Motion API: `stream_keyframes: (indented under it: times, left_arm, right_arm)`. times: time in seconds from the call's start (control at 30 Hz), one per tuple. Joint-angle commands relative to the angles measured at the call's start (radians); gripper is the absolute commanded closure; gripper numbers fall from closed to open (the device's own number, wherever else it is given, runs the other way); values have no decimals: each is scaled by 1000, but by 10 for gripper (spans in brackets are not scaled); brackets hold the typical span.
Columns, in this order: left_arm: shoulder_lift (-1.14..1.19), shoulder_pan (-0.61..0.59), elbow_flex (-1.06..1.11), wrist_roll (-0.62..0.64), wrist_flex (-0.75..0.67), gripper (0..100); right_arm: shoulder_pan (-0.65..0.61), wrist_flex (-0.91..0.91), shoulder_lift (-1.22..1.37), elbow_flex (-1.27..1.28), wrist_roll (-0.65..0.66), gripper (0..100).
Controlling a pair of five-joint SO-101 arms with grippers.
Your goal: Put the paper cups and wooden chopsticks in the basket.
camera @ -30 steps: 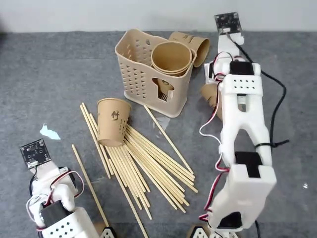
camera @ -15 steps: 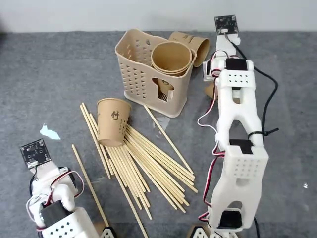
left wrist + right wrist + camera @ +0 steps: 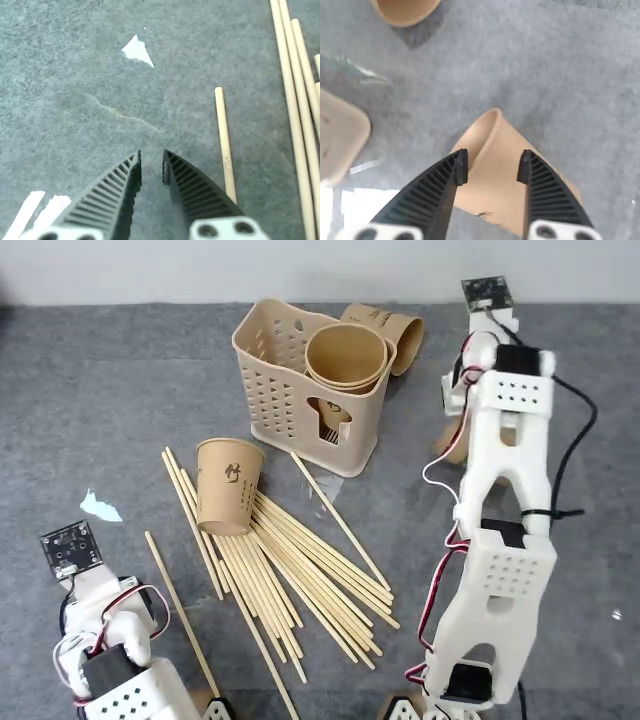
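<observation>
**Right arm swings away from the basket, its gripper over a cup on its side**

Since a second ago the right arm (image 3: pixel 505 440) has swung sideways in the high view, away from the basket (image 3: pixel 268 390). The part of the lying paper cup (image 3: pixel 453 443) that shows beneath it now sits farther from the basket too. The left arm (image 3: pixel 110 660) has kept its place at the near corner of the table.

In the right wrist view the right gripper (image 3: pixel 491 167) is partly spread. Its two fingers straddle the mouth end of the lying cup, one tip over each side of the rim. Whether the pads touch the cup cannot be told. The cup rests on its side on the grey mat (image 3: pixel 120 390). Its long axis runs diagonally across the fingers' line, and its open mouth faces away from the wrist.

Two nested cups (image 3: pixel 346 356) stand upright in the basket. Another cup (image 3: pixel 388 330) lies on its side just behind the basket. A cup (image 3: pixel 228 486) lies on its side on the fanned wooden chopsticks (image 3: pixel 300 570).

The left gripper (image 3: pixel 151 170) has its fingers drawn almost together with a thin gap, and it holds nothing. A single chopstick (image 3: pixel 224 140) lies just beside it, running roughly along the fingers' line. A white paper scrap (image 3: pixel 137 50) lies well ahead of it.
</observation>
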Motion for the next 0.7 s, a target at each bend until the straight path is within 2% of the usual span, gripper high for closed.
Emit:
stream_keyframes:
  times: [0.0,0.27,0.47,0.57,0.67]
  left_arm:
    - [-3,-5,-24,-5,0,923]
    - [-3,-5,-24,-5,0,923]
    - [-3,-5,-24,-5,0,923]
    - [-3,-5,-24,-5,0,923]
    - [-3,-5,-24,-5,0,923]
  right_arm:
    - [16,97,-22,-103,74,876]
    - [12,354,-22,-241,187,876]
    - [-25,366,-18,-281,204,844]
    - [-53,364,-13,-269,169,794]
    - [-79,361,-12,-233,150,789]
